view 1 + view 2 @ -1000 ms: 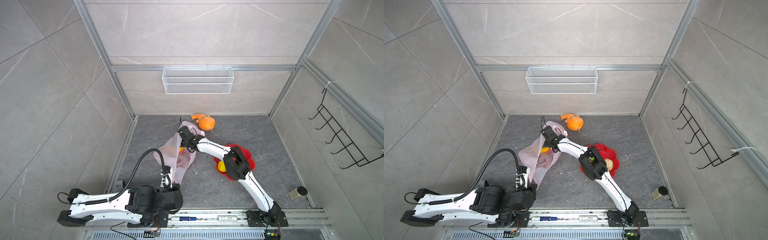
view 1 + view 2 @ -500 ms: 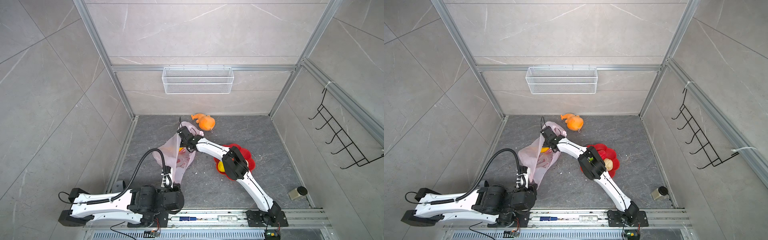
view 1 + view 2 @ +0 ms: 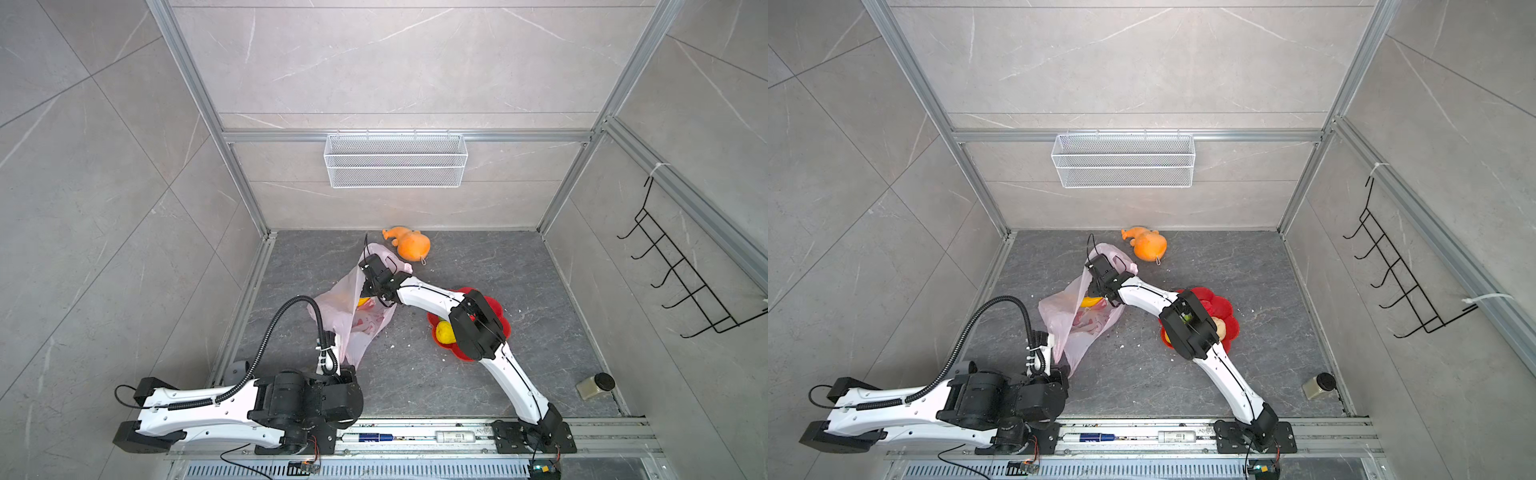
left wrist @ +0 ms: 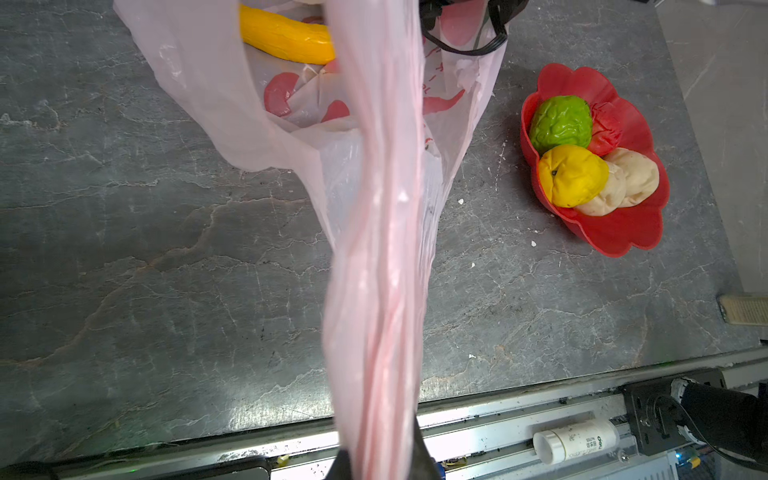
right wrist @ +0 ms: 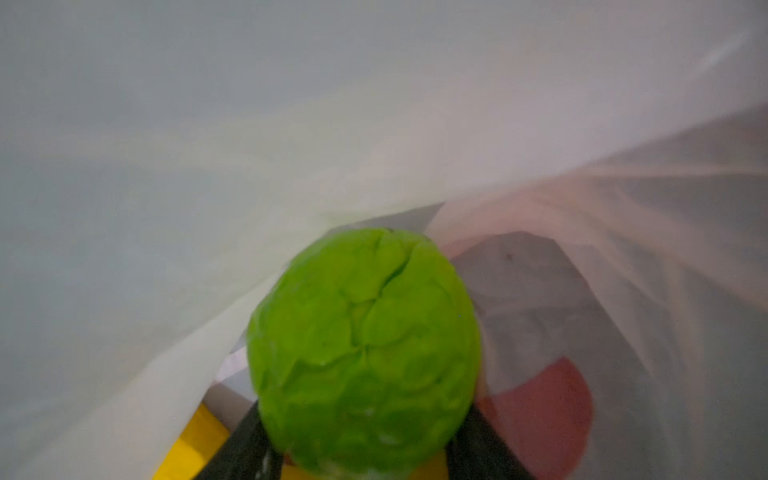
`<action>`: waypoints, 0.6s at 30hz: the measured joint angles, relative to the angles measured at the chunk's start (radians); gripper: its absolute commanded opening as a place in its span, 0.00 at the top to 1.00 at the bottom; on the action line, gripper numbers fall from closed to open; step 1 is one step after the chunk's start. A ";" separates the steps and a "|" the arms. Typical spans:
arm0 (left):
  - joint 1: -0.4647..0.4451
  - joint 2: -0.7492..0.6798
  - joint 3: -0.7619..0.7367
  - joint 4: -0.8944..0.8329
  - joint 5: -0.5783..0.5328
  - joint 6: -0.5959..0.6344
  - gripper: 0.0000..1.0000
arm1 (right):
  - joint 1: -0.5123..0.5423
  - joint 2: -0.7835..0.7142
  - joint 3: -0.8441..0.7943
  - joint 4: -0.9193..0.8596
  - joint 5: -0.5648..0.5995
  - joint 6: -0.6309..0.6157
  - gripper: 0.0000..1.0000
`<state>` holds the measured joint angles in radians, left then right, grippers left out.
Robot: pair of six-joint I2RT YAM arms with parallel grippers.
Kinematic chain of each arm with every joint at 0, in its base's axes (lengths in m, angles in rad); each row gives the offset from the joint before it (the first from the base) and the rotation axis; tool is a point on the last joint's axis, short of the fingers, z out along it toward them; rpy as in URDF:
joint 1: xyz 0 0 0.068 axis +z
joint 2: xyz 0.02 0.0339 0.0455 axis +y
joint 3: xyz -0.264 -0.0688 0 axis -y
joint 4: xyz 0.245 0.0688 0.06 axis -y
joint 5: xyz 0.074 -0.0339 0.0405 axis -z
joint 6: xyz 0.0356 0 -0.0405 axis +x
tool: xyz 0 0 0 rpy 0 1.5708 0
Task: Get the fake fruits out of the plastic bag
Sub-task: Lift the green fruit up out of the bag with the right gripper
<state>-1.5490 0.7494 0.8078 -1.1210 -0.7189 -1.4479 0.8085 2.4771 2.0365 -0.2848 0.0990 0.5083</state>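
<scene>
One green ball point(image 5: 365, 349) sits inside the plastic bag point(image 3: 361, 328), at the centre of the right wrist view. The right gripper point(image 5: 359, 436) is closed against its two sides, with a black finger point(image 5: 232, 449) at each flank. A yellow banana point(image 4: 286, 37) lies in the bag mouth, upper centre of the left wrist view. The left gripper point(image 4: 380, 465) is pinched tight on a gathered bag handle, which stretches up the middle of that frame. In both top views the bag film hides the right gripper's tips.

Right of the bag and apart from it, a red plate point(image 4: 615, 237) carries a second green ball point(image 4: 561, 122), a yellow ball point(image 4: 571, 174), a red ball point(image 4: 606, 129) and two beige lumps point(image 4: 636, 176). In a top view the right arm's elbow point(image 3: 478, 328) covers much of the plate. An orange plush toy point(image 3: 409, 245) lies just beyond the bag, toward upper centre. A jar point(image 3: 596, 385) stands at lower right.
</scene>
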 measured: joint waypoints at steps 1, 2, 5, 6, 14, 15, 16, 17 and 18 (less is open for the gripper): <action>0.000 0.001 0.000 -0.001 -0.003 0.000 1.00 | 0.000 -0.005 -0.006 0.000 -0.001 -0.003 0.65; 0.000 0.002 0.000 -0.001 -0.005 0.000 1.00 | 0.000 -0.009 -0.013 0.001 -0.003 -0.004 0.65; -0.001 0.010 0.000 -0.001 -0.009 -0.001 1.00 | 0.000 -0.017 -0.029 0.009 -0.011 -0.008 0.66; -0.001 0.014 0.000 -0.001 -0.010 -0.001 1.00 | 0.000 -0.021 -0.036 0.013 -0.015 -0.008 0.66; -0.001 0.036 0.000 -0.001 -0.019 -0.014 1.00 | 0.006 -0.096 -0.126 0.012 -0.042 -0.034 0.66; -0.001 0.038 0.000 -0.002 -0.024 -0.014 1.00 | 0.009 -0.113 -0.142 0.012 -0.044 -0.037 0.66; -0.001 0.039 0.000 -0.001 -0.027 -0.014 1.00 | 0.013 -0.131 -0.157 0.012 -0.044 -0.040 0.66; -0.001 0.041 0.000 0.000 -0.034 -0.014 1.00 | 0.018 -0.152 -0.174 0.013 -0.044 -0.043 0.66; -0.001 0.045 0.000 0.000 -0.039 -0.014 1.00 | 0.024 -0.176 -0.194 0.012 -0.047 -0.048 0.66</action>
<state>-1.5497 0.7944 0.8082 -1.1210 -0.7582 -1.4620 0.8326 2.3013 1.8423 -0.2726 0.0521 0.4603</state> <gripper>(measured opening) 0.043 0.538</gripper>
